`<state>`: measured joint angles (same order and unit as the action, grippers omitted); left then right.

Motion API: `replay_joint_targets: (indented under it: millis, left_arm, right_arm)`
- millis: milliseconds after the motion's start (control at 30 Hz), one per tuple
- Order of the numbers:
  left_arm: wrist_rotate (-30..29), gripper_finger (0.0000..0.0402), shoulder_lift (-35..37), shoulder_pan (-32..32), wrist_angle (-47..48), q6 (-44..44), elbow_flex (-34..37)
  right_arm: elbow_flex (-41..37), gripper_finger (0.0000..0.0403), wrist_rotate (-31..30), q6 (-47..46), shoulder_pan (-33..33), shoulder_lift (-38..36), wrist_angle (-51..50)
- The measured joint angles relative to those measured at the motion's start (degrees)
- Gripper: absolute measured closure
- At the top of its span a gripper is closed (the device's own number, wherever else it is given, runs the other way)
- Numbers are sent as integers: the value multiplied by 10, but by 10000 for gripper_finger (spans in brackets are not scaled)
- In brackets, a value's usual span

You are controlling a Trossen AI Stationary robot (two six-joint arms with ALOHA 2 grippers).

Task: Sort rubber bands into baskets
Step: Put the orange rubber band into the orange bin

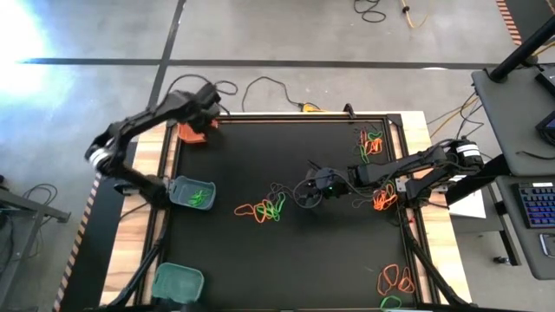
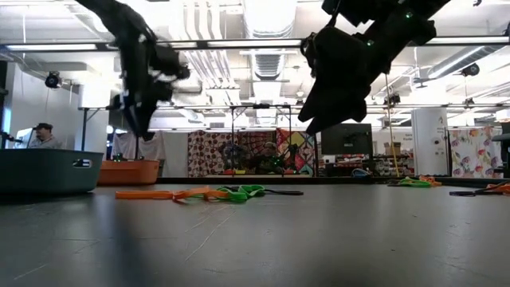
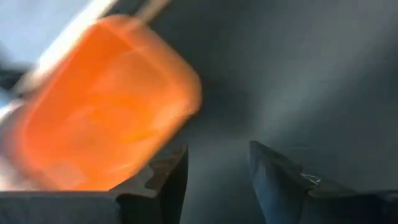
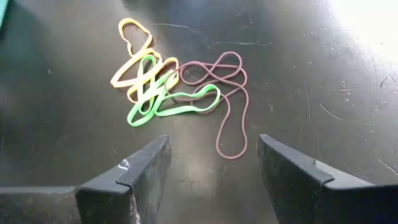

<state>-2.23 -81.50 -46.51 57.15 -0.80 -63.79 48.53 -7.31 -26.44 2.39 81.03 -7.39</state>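
Note:
A tangle of orange, green and dark rubber bands [image 4: 174, 87] lies on the black mat at mid-table [image 1: 260, 210]. My right gripper [image 4: 214, 162] hangs open just to the right of it [image 1: 305, 194], above the mat and holding nothing. At the far left corner stands the orange basket [image 1: 189, 133]. My left gripper [image 3: 217, 180] hovers open beside and above that orange basket [image 3: 99, 106], with nothing between its fingers. One teal basket [image 1: 192, 192] at the left edge holds green bands. A second teal basket [image 1: 178, 282] sits at the near left.
More rubber bands lie on the mat's right side: a far-right cluster [image 1: 371, 143], an orange bunch under the right arm [image 1: 384, 199] and loops at the near right [image 1: 397, 279]. Cables run along the table's far edge [image 1: 269, 87].

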Motion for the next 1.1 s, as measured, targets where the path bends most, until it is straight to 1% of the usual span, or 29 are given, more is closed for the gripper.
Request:
replay_joint_targets:
  millis: [100, 133, 167, 233, 300, 400, 467, 500, 667, 733, 800, 900, 1100]
  left_arm:
    - [100, 247, 57, 82, -71, 27, 61]
    - [124, 246, 75, 114, -104, 40, 84]
    - [139, 246, 89, 149, -137, 49, 108]
    - [143, 246, 110, 227, -210, 63, 156]
    - [114, 246, 120, 307, -280, 75, 203]
    - [19, 246, 114, 420, -357, 97, 257]
    - [-30, 246, 102, 476, -384, 121, 278]
    - [-41, 246, 96, 495, -395, 140, 285]
    - [-48, 246, 69, 545, -465, 190, 307]
    - [-38, 245, 55, 551, -485, 205, 312]
    - [-29, 241, 39, 550, -484, 213, 313]
    - [-36, 222, 9, 550, -486, 207, 305]
    - [-53, 164, -65, 550, -496, 190, 288]
  right_arm:
    - [0, 174, -2, 0, 0, 0, 12]
    - [0, 174, -2, 1, 0, 0, 16]
    - [0, 174, -2, 4, 0, 0, 21]
    - [0, 174, -2, 12, 0, 0, 28]
    - [0, 174, -2, 16, 0, 0, 29]
    - [0, 174, -2, 26, 0, 0, 29]
    - [0, 174, -2, 36, 0, 0, 30]
    - [0, 174, -2, 37, 0, 0, 30]
    - [0, 174, -2, 38, 0, 0, 33]
    - [0, 174, -2, 38, 0, 0, 36]
    - [0, 174, -2, 39, 0, 0, 35]
    - [0, 174, -2, 39, 0, 0, 35]
    - [0, 174, -2, 30, 0, 0, 34]
